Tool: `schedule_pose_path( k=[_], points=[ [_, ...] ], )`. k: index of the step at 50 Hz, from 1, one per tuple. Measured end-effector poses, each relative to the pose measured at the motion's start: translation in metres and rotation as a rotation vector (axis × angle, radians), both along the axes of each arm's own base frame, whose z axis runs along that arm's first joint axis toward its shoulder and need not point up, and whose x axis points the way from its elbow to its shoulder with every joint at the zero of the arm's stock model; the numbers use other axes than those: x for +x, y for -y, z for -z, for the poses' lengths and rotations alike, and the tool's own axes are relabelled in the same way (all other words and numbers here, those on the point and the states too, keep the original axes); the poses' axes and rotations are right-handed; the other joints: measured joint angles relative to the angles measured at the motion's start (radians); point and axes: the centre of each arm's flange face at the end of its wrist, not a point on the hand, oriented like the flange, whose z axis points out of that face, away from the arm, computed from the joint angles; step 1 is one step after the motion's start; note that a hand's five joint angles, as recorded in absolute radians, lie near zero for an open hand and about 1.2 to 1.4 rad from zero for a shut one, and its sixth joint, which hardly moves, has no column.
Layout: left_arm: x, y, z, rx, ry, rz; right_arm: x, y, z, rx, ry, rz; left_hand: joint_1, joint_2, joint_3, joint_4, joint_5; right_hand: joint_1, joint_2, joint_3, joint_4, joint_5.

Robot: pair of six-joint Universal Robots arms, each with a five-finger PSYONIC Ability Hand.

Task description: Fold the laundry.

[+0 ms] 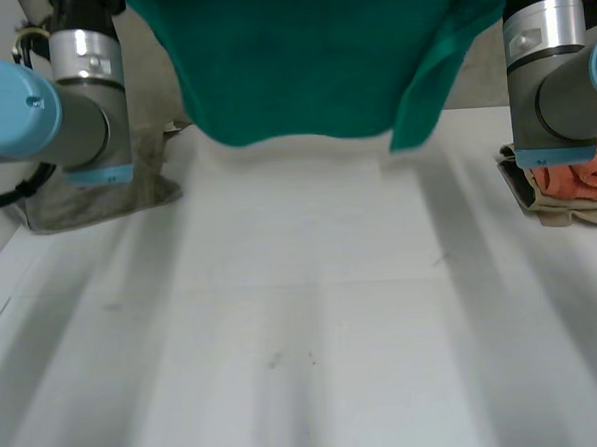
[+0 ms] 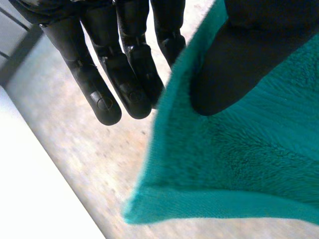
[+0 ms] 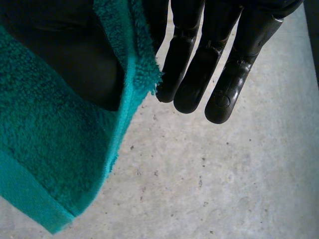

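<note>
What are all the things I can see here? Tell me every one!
towel: one, teal, hanging between the arms above the table's far side
grey cloth: one, grey-beige, on the table by the left arm
orange cloth: one, orange, by the right arm, on the beige cloth
beige cloth: one, beige, under the orange one
table: one, white
arms: two, grey with light-blue caps
left hand: black, pinching the towel near a corner
right hand: black, pinching the towel's edge
</note>
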Motion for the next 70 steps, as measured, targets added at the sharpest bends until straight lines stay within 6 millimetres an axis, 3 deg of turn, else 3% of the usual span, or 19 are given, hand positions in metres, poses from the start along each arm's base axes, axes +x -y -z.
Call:
schedule_pose_path(
  k=[4,5,7,9,11,13,15,16,17,21,24,30,35,40,49,59,70],
  points=[
    [0.005,-0.007,0.031,0.120,0.023,0.007,-0.002,-0.004,0.011,0.043,-0.017,-0.003,0.000,0.000,0.000,0.000,0.000,0.000,0.000,0.000,0.000,0.000],
    [0.005,-0.007,0.031,0.120,0.023,0.007,-0.002,-0.004,0.011,0.043,-0.017,-0.003,0.000,0.000,0.000,0.000,0.000,0.000,0.000,0.000,0.000,0.000],
    [0.009,-0.015,0.062,0.224,0.054,0.008,-0.004,-0.007,0.034,0.119,-0.045,-0.004,0.000,0.000,0.000,0.000,0.000,0.000,0.000,0.000,0.000,0.000],
    [0.009,-0.017,0.068,0.244,0.060,0.008,-0.005,-0.008,0.041,0.141,-0.053,-0.004,0.000,0.000,0.000,0.000,0.000,0.000,0.000,0.000,0.000,0.000],
    [0.013,-0.029,0.105,0.360,0.100,0.007,-0.007,-0.013,0.073,0.235,-0.085,-0.006,0.000,0.000,0.000,0.000,0.000,0.000,0.000,0.000,0.000,0.000],
    [0.014,-0.032,0.110,0.377,0.106,0.007,-0.008,-0.015,0.081,0.260,-0.093,-0.008,0.000,0.000,0.000,0.000,0.000,0.000,0.000,0.000,0.000,0.000],
    [0.017,-0.045,0.137,0.464,0.140,0.008,-0.011,-0.024,0.115,0.366,-0.128,-0.019,0.000,0.000,0.000,0.000,0.000,0.000,0.000,0.000,0.000,0.000],
    [0.019,-0.052,0.149,0.503,0.156,0.009,-0.012,-0.027,0.122,0.390,-0.135,-0.022,0.000,0.000,0.000,0.000,0.000,0.000,0.000,0.000,0.000,0.000],
    [0.021,-0.062,0.162,0.548,0.176,0.012,-0.016,-0.037,0.148,0.484,-0.164,-0.031,0.000,0.001,0.000,0.000,0.000,0.000,0.000,0.000,0.004,0.000],
    [0.027,-0.089,0.189,0.651,0.223,0.021,-0.026,-0.060,0.190,0.698,-0.218,-0.037,0.000,0.001,0.000,0.000,0.000,0.000,0.000,0.000,0.004,0.000],
    [0.030,-0.108,0.200,0.707,0.249,0.029,-0.035,-0.076,0.210,0.856,-0.235,-0.042,0.000,0.001,0.001,0.000,0.000,0.000,0.000,0.000,0.005,0.000],
    [0.034,-0.127,0.208,0.759,0.270,0.037,-0.049,-0.083,0.218,1.039,-0.087,-0.066,0.000,0.001,0.001,0.000,0.000,-0.030,-0.042,-0.047,-0.046,-0.036],
    [0.038,-0.127,0.208,0.770,0.265,0.029,-0.069,-0.069,0.210,1.125,0.270,-0.107,0.000,0.001,0.001,0.000,0.000,-0.383,-0.478,-0.486,-0.488,-0.453],
    [0.042,-0.122,0.206,0.767,0.253,0.016,-0.090,-0.054,0.207,1.154,0.519,-0.121,0.000,0.001,0.001,0.000,0.000,-0.418,-0.514,-0.533,-0.543,-0.517],
    [0.044,-0.119,0.206,0.768,0.248,0.010,-0.118,-0.047,0.214,1.260,0.679,-0.056,0.000,0.001,0.001,0.000,0.000,-0.418,-0.514,-0.533,-0.543,-0.520],
    [0.044,-0.122,0.208,0.791,0.257,0.010,-0.118,-0.053,0.225,1.443,0.861,-0.119,0.000,0.001,0.001,0.000,0.000,-0.418,-0.514,-0.533,-0.543,-0.520],
    [0.045,-0.123,0.208,0.815,0.263,0.011,-0.112,-0.054,0.240,1.509,0.896,-0.162,0.000,0.001,0.001,0.000,0.000,-0.418,-0.514,-0.533,-0.543,-0.520]
  ],
)
